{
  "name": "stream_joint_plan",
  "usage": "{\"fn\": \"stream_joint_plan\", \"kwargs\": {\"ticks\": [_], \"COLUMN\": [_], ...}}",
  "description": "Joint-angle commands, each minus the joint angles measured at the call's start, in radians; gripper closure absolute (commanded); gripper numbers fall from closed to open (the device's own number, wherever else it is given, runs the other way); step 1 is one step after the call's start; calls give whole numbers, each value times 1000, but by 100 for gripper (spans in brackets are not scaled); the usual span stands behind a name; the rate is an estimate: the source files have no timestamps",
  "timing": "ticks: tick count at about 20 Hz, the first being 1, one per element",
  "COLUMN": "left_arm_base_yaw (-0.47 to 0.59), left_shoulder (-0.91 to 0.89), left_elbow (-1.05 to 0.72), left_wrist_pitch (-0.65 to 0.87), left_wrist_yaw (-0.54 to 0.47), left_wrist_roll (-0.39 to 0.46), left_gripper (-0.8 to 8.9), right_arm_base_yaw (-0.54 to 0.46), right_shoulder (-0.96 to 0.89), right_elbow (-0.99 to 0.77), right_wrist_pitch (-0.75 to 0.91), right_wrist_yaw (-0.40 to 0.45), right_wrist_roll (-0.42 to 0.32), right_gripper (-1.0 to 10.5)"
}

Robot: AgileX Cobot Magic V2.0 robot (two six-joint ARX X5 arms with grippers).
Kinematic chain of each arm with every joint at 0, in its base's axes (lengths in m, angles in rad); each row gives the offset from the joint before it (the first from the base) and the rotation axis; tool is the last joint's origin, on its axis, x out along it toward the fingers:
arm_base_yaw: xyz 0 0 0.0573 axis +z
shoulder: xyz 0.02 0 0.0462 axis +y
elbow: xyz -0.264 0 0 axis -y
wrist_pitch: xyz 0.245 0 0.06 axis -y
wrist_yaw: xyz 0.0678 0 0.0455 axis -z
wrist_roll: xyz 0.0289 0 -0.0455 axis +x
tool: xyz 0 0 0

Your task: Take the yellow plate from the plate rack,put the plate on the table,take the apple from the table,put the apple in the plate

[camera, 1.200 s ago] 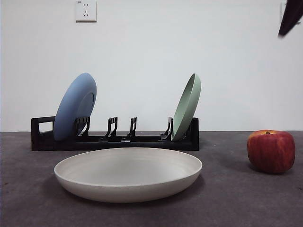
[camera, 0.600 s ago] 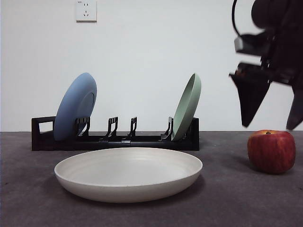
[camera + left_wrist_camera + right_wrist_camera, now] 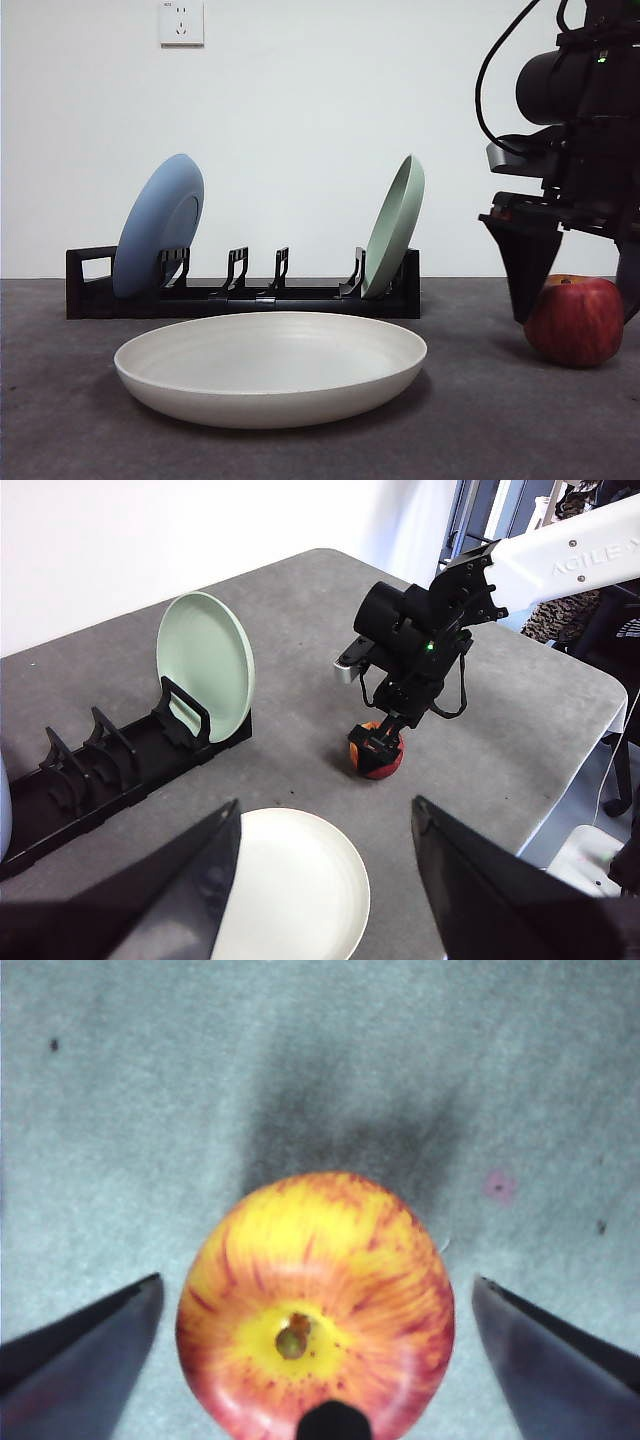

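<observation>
The yellow plate (image 3: 270,366) lies flat on the table (image 3: 60,400) in front of the plate rack (image 3: 240,293); it also shows in the left wrist view (image 3: 300,880). The red apple (image 3: 578,320) stands on the table at the right. My right gripper (image 3: 577,295) is open and has come down over the apple, one jaw on each side, not touching it. The right wrist view shows the apple (image 3: 315,1300) between the spread jaws of the right gripper (image 3: 315,1295). My left gripper (image 3: 325,825) is open and empty, held high above the plate.
A blue plate (image 3: 158,238) and a pale green plate (image 3: 394,226) stand in the rack. The table's edge (image 3: 590,760) runs well behind the apple (image 3: 377,757) in the left wrist view. A wall stands behind the rack.
My right arm came in from the upper right and dropped until its open jaws straddle the apple. Plate, rack and apple have not moved.
</observation>
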Motion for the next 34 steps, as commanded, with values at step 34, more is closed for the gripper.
{"fn": "stream_joint_plan", "kwargs": {"ticks": [34], "left_arm_base_yaw": [2], "left_shoulder": [-1], "left_elbow": [0], "left_wrist_pitch": [-21], "left_wrist_yaw": [7], "left_wrist_roll": [-8], "left_gripper": [526], "right_arm_base_yaw": [544], "right_shoulder": [206], "right_elbow": [195], "right_wrist_pitch": [153], "right_wrist_yaw": [4], "right_wrist_roll": [144], "right_gripper": [958]}}
